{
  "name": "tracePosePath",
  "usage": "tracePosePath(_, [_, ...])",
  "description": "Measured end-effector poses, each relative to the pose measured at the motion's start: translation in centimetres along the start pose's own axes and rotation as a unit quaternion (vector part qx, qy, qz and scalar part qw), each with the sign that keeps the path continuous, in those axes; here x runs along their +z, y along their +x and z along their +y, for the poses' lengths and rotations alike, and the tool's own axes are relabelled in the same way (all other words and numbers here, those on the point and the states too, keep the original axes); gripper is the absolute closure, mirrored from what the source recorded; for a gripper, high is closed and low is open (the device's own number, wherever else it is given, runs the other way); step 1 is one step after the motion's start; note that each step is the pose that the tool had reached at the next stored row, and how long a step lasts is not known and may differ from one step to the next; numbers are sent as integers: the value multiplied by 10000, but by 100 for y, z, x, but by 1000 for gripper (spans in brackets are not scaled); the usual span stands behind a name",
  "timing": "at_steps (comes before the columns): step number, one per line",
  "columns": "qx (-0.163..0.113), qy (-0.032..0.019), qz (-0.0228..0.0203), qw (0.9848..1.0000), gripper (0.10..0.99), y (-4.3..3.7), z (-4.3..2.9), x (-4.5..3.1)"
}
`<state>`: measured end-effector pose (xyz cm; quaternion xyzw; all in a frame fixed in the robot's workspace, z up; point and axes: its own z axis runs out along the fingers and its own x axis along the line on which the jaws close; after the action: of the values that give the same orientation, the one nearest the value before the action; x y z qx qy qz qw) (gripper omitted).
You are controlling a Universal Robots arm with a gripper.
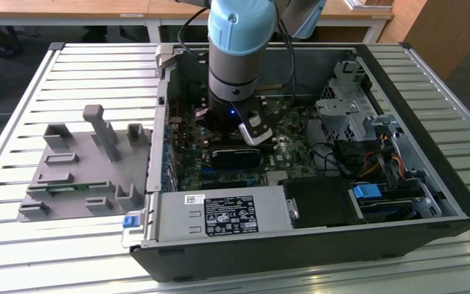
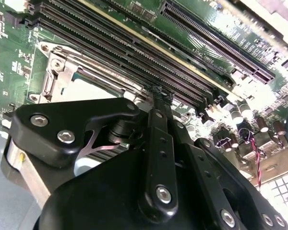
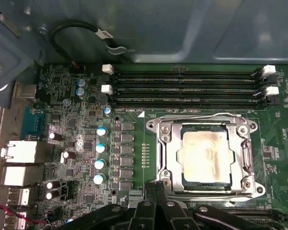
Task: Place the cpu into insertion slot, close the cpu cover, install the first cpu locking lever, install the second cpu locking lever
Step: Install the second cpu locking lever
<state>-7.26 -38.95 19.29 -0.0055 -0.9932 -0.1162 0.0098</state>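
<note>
The cpu [image 3: 205,154], a square chip with a dull silver top, lies in the insertion slot [image 3: 180,178] on the green motherboard. The silver cpu cover [image 3: 168,143] lies flat around it, with thin wire levers [image 3: 201,116] running along the frame's edges. In the first wrist view my gripper [image 3: 156,188] is shut, its black fingertips together right at the edge of the socket frame and holding nothing. The second wrist view shows the joined tips [image 2: 158,92] beside the socket corner [image 2: 53,76]. In the exterior view the gripper [image 1: 228,131] reaches down inside the open computer case.
Long black memory slots [image 3: 187,88] run just beyond the socket. Capacitors [image 3: 101,143] and rear ports [image 3: 19,153] stand to one side. A black block [image 1: 233,158], the power supply [image 1: 218,217] and a drive cage [image 1: 349,116] crowd the case. A grey fixture tray [image 1: 80,171] lies outside it.
</note>
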Motion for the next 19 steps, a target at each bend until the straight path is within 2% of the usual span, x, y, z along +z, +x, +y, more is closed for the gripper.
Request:
tracePosePath(6, [-1,-9,1,10000,980,13,0,16])
tracePosePath(11, [0,-9,0,10000,980,15,20,-68])
tracePosePath(19, [0,-9,0,10000,980,17,38,-131])
